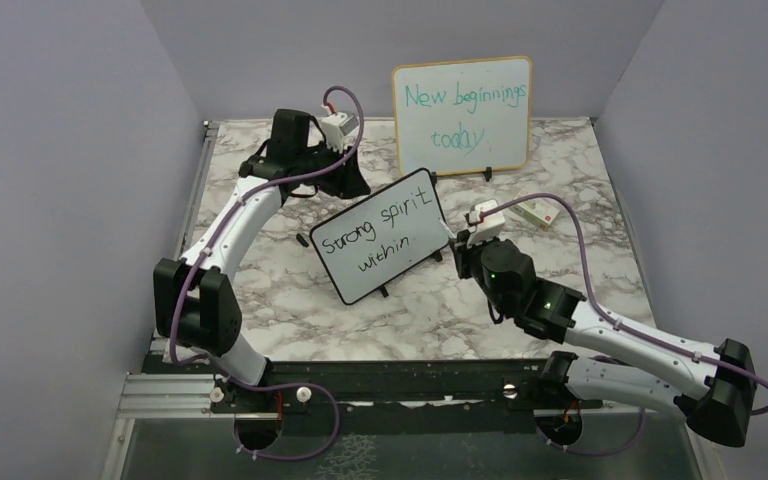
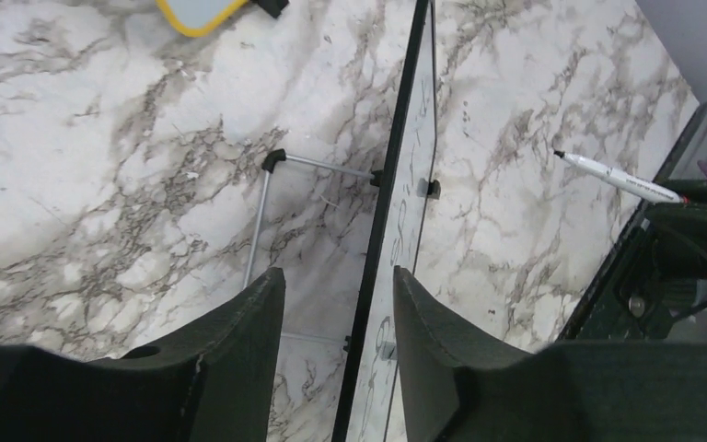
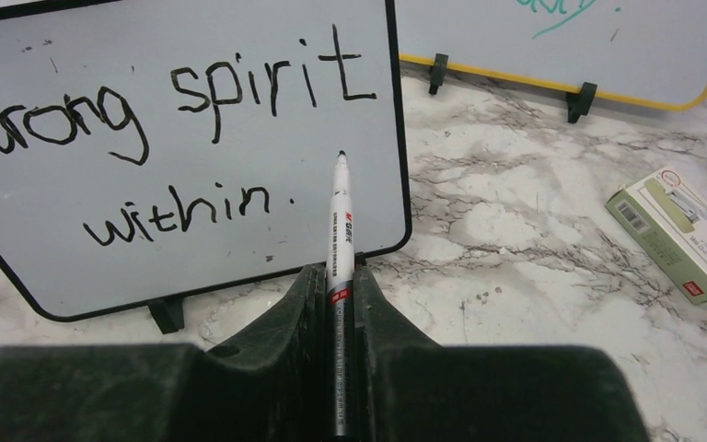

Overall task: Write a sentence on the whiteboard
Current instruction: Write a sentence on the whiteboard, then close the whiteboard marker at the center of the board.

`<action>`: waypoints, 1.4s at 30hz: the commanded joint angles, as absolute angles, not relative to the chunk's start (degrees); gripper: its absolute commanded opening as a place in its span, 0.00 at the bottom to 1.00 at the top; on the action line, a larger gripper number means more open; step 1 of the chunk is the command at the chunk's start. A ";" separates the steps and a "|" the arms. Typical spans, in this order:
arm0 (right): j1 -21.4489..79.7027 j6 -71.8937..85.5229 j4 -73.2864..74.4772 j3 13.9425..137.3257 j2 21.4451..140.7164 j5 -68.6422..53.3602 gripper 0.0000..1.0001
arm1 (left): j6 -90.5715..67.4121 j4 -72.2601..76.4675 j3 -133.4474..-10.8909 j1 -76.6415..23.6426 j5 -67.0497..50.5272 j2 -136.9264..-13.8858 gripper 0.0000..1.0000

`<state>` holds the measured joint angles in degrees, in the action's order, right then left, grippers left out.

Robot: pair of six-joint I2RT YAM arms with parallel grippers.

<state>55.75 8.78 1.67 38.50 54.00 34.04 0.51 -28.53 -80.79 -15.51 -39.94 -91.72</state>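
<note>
The whiteboard (image 1: 380, 235) stands tilted on its small black feet mid-table, with "Strong spirit within." in black handwriting (image 3: 193, 138). My left gripper (image 1: 352, 183) is behind its upper left edge. In the left wrist view the gripper (image 2: 339, 271) is open, and the board's thin black frame (image 2: 396, 212) runs between the two fingers with a gap on each side. My right gripper (image 1: 463, 243) sits just right of the board, shut (image 3: 341, 269) on a white marker (image 3: 341, 221). The marker's black tip points at the board's lower right corner, a little off the surface (image 2: 617, 175).
A larger yellow-framed board (image 1: 463, 115) with teal writing stands at the back against the wall. A small green and white box (image 1: 532, 214) lies right of the whiteboard (image 3: 677, 235). Purple walls close in the marble table (image 1: 290, 290) on three sides.
</note>
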 commanded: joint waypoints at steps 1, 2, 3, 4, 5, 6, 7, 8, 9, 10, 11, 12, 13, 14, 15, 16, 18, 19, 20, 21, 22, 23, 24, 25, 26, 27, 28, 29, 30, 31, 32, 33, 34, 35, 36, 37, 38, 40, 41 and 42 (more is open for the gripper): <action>55.46 7.68 4.87 39.84 51.92 36.46 0.01 | -5.43 -28.13 -84.08 -15.65 -29.09 -85.77 0.50; 55.45 7.57 5.20 40.10 51.52 36.47 0.01 | -7.03 -27.85 -83.80 -15.60 -26.33 -84.65 0.53; 55.46 7.56 5.75 40.42 51.26 36.61 0.00 | -8.17 -27.78 -83.27 -15.52 -23.14 -83.43 0.56; 55.41 7.56 6.23 40.76 50.90 36.60 0.00 | -9.39 -27.70 -82.51 -15.33 -20.26 -82.22 0.58; 55.45 7.44 6.73 41.06 50.58 36.69 0.00 | -11.01 -27.69 -81.55 -15.16 -16.95 -80.83 0.62; 55.46 7.31 7.02 41.27 50.28 36.73 0.00 | -12.80 -27.65 -80.39 -14.86 -12.95 -79.44 0.65; 55.44 7.22 7.22 41.42 49.93 36.84 0.00 | -14.38 -27.68 -79.20 -14.55 -9.58 -78.08 0.69; 55.46 7.21 7.38 41.56 49.62 36.89 0.00 | -15.62 -27.69 -77.92 -14.17 -6.48 -76.67 0.71; 55.46 7.15 7.38 41.57 49.27 36.90 0.00 | -16.66 -27.69 -76.61 -13.89 -3.66 -75.44 0.73; 55.46 7.08 7.34 41.47 49.02 36.93 0.00 | -17.30 -27.80 -75.29 -13.69 -0.77 -74.11 0.76; 55.40 7.04 7.29 41.41 48.94 37.13 0.00 | -17.84 -28.08 -73.87 -13.52 2.37 -72.89 0.78; 55.43 7.04 7.27 41.35 48.87 37.17 0.00 | -18.43 -28.50 -72.66 -13.35 4.31 -71.88 0.80; 55.43 7.03 7.14 41.36 48.80 37.18 0.00 | -18.87 -29.12 -71.40 -13.04 5.58 -70.94 0.82; 55.41 7.06 7.10 41.27 48.78 37.18 0.00 | -19.08 -29.78 -70.15 -12.50 6.16 -70.18 0.85; 55.45 7.06 7.01 41.23 48.71 37.24 0.01 | -19.62 -30.61 -68.94 -12.06 6.79 -69.45 0.89; 55.44 6.99 6.86 41.16 48.69 37.25 0.01 | -19.82 -31.08 -67.43 -11.67 7.45 -68.83 0.94; 55.39 6.96 6.71 41.04 48.50 37.26 0.00 | -20.86 -31.68 -64.37 -10.81 10.23 -67.87 0.97; 55.45 6.94 6.54 40.89 48.32 37.19 0.00 | -21.64 -32.00 -63.12 -10.10 10.98 -67.75 0.99; 55.46 6.92 6.41 40.70 48.26 37.20 0.00 | -22.44 -32.19 -62.00 -9.31 11.21 -67.84 0.99; 55.46 6.94 6.27 40.55 48.22 37.18 0.01 | -23.35 -32.27 -60.98 -8.45 11.20 -68.08 0.99; 55.45 6.94 6.15 40.50 48.24 37.11 0.01 | -24.08 -32.14 -60.11 -7.71 10.78 -68.63 0.99; 55.46 6.89 6.02 40.44 48.29 37.03 0.01 | -24.56 -32.09 -59.44 -7.01 10.14 -69.57 0.99; 55.44 6.88 5.95 40.31 48.26 36.88 0.00 | -24.94 -31.76 -58.97 -6.31 9.22 -70.66 0.99; 55.46 6.94 5.85 40.22 48.25 36.83 0.00 | -25.04 -31.49 -58.63 -5.84 8.33 -72.11 0.99; 55.46 6.94 5.66 40.10 48.20 36.75 0.00 | -25.00 -31.16 -58.24 -5.59 8.07 -73.48 0.99; 55.46 6.94 5.45 39.90 48.03 36.67 0.01 | -25.33 -30.64 -57.81 -5.54 8.55 -74.77 0.99; 55.46 6.94 5.35 39.77 47.89 36.66 0.00 | -25.96 -29.86 -57.10 -5.59 8.95 -76.00 0.98; 55.46 7.01 5.29 39.63 47.75 36.73 0.01 | -26.91 -29.31 -56.63 -5.61 9.18 -77.20 0.95; 55.44 7.00 5.20 39.44 47.58 36.76 0.00 | -27.69 -29.20 -56.70 -5.61 9.04 -78.91 0.93; 55.46 7.03 5.19 39.26 47.44 36.86 0.00 | -28.44 -29.24 -57.43 -5.58 8.81 -80.60 0.90; 55.46 7.03 5.02 39.06 47.27 36.91 0.01 | -29.48 -29.25 -58.16 -5.55 8.79 -82.38 0.86; 55.44 7.03 4.92 38.96 47.14 36.91 0.00 | -30.36 -29.19 -58.97 -5.56 8.45 -84.21 0.83; 55.46 7.03 4.87 38.83 47.12 36.91 0.00 | -31.12 -29.11 -59.83 -5.61 8.35 -85.82 0.81; 55.46 7.03 4.83 38.77 47.16 36.99 0.00 | -31.99 -29.03 -60.64 -5.62 8.54 -87.48 0.80; 55.46 7.03 4.87 38.76 47.19 37.07 0.00 | -32.75 -29.01 -61.56 -5.55 8.60 -89.08 0.78; 55.46 7.05 4.84 38.78 47.20 37.12 0.00 | -33.34 -29.04 -62.44 -5.62 8.43 -90.59 0.76; 55.46 7.03 4.78 38.72 47.21 37.17 0.00 | -33.84 -29.01 -63.29 -5.73 8.40 -92.02 0.73; 55.45 6.98 4.80 38.67 47.48 37.30 0.00 | -34.63 -29.00 -64.63 -6.30 8.61 -94.50 0.69; 55.46 6.95 4.72 38.68 47.58 37.35 0.00 | -35.28 -28.82 -64.98 -6.65 8.80 -95.83 0.67; 55.46 6.94 4.71 38.65 47.77 37.43 0.01 | -36.01 -28.61 -65.30 -6.93 9.19 -96.77 0.64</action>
<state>55.75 7.46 6.11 39.24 47.83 35.55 -32.01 -29.82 -62.24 -5.89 7.60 -93.82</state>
